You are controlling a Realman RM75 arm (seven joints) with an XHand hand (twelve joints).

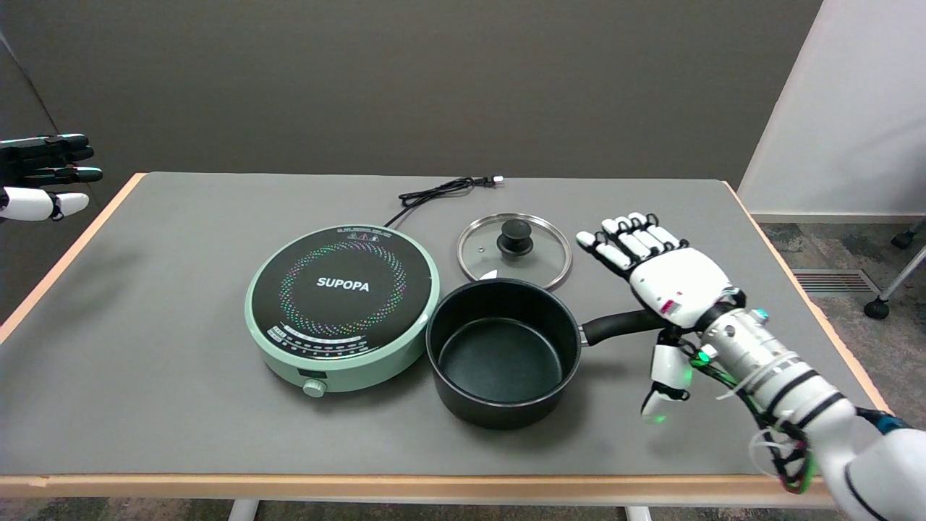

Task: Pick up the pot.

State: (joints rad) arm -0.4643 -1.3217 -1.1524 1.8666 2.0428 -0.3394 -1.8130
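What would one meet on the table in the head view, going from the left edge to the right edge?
Green induction cooker → black pot → pot handle → right hand, open above the handle's end. The glass lid lies behind the pot, so its place is left out.

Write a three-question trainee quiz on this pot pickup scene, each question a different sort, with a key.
1. True or false: the glass lid sits on the pot.
2. Multiple choice: the pot's handle points toward A) the green cooktop, B) the right hand, C) the power cord.
3. Fill in: the right hand's fingers are ___ and hold nothing.

Key:
1. False; the lid lies on the table behind the pot.
2. B; the hand is over the handle's end.
3. Spread.
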